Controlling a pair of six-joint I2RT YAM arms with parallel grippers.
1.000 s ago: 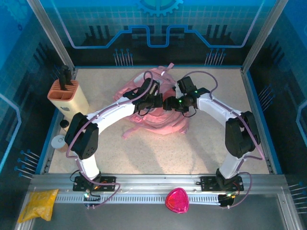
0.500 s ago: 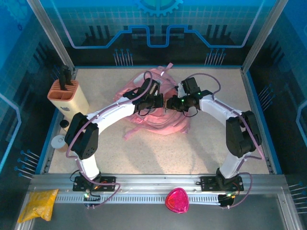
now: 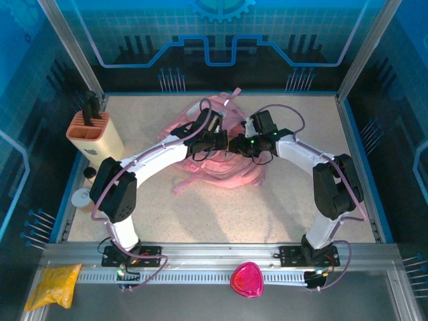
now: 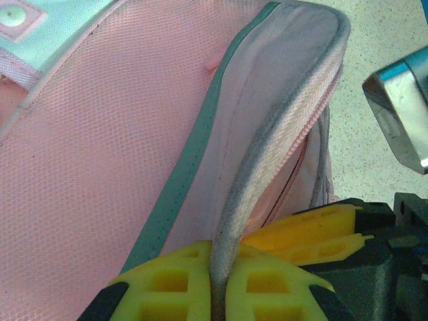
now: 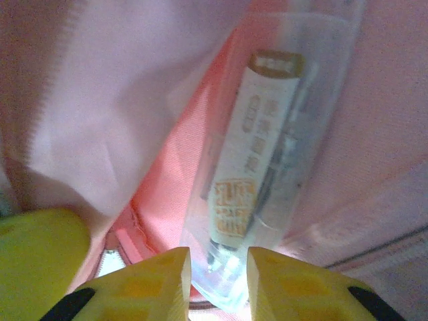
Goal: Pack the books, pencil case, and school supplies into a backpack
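The pink backpack lies at the middle rear of the table, and both grippers meet over its top. My left gripper is shut on the grey zip edge of the backpack's flap and holds it up. My right gripper reaches into the pink opening and is part open around the near end of the school supplies, a grey-white oblong piece in a clear sleeve. From above, the left gripper and the right gripper nearly touch. The books and the pencil case are hidden.
A beige knife block stands at the left edge, with a small white round thing in front of it. A yellow plastic bag and a pink-red heart-shaped thing lie on the near rail. Pink straps trail toward me.
My right gripper has moved a little left toward the left gripper and partly closed around the clear sleeve. The left gripper has kept its hold on the flap.
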